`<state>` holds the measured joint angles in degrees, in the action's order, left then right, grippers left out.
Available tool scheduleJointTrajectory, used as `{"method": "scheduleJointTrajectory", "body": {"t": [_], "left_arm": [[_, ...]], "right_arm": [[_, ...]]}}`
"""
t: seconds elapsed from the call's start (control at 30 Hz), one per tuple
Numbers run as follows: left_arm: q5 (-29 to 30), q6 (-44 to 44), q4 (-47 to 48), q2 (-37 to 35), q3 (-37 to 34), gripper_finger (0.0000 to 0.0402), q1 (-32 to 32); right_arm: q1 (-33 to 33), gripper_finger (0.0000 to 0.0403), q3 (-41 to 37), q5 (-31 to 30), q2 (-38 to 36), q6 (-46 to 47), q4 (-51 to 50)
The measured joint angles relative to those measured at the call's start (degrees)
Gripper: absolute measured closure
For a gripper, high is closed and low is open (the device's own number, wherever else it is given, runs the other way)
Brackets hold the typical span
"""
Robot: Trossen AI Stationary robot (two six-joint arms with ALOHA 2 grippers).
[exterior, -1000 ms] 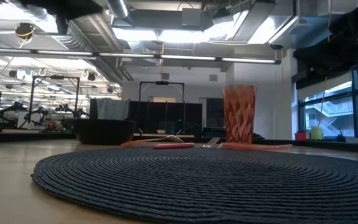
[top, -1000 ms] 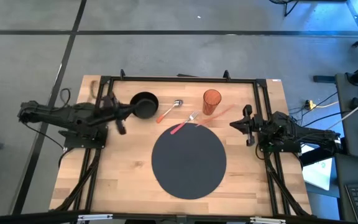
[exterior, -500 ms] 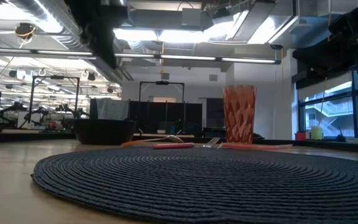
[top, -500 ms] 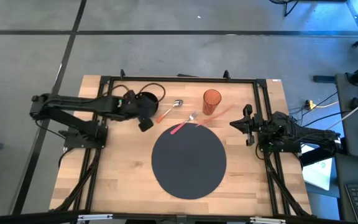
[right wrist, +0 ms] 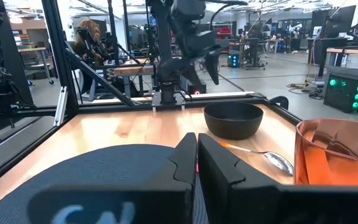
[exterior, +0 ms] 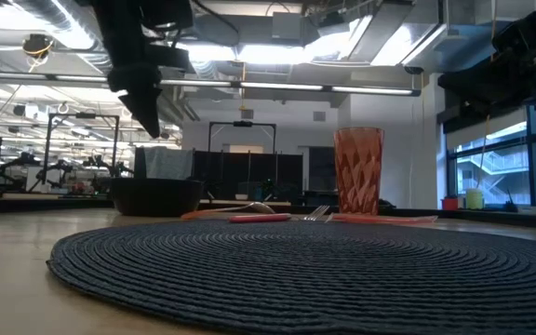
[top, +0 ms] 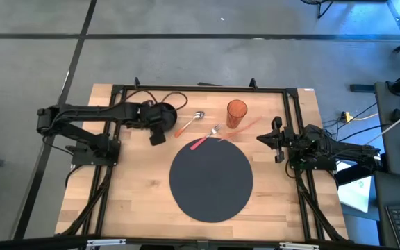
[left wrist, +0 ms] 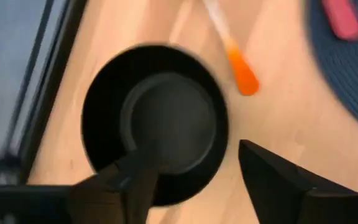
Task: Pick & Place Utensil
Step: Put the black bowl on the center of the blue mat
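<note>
An orange-handled spoon and a red-handled fork lie flat on the wooden table, the fork's handle end on the far rim of a round dark placemat. A black bowl stands left of the spoon. My left gripper is open and empty, in the air over the bowl's near side; in the left wrist view the bowl and the spoon's handle show beyond its fingers. My right gripper is shut and empty at the table's right side.
An orange tumbler stands upright right of the spoon, with a pale pink utensil lying beside it. A dark frame runs along the table's far edge and sides. Bare wood lies left and right of the placemat.
My left gripper has swung from the table's left side toward the right, to the bowl's near side, and has come down a good way. The utensils, bowl and tumbler have stayed where they were.
</note>
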<state>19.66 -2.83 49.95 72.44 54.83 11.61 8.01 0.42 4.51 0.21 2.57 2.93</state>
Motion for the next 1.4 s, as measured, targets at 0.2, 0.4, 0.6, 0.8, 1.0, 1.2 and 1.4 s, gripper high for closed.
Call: {"method": "scheduleJointTrajectory", "body": {"t": [0.2,0.4,0.6,0.8,1.0,1.2,1.4], "left_arm": [[-0.03,3.88,-0.52,-0.24,0.0,0.017,-2.05],[-1.57,-1.85,0.15,-0.24,0.0,0.0178,-2.43],[-7.91,-1.98,2.43,3.44,0.0,0.0179,-0.28],[-8.69,1.02,0.44,10.03,0.0,0.0173,0.18],[-6.08,2.8,-0.05,13.77,0.0,0.0174,0.18],[-5.7,2.71,-1.8,14.85,0.0,0.0174,1.3],[-6.69,2.77,-2.46,15.16,0.0,0.0174,3.89]], "right_arm": [[0.02,0.0386,0.0,0.0,0.0,0.02,0.07],[0.01,0.0386,-0.02,0.0,0.0,0.46,0.2],[0.0,0.0386,-0.01,0.0,0.0,0.42,0.2],[0.01,0.0386,0.01,0.0,0.0,0.44,0.19],[0.02,0.0386,-0.01,0.0,0.0,0.24,0.2],[0.01,0.0386,0.0,0.0,0.0,0.24,0.22],[0.01,0.0386,-0.01,0.0,0.0,0.42,0.21]]}}
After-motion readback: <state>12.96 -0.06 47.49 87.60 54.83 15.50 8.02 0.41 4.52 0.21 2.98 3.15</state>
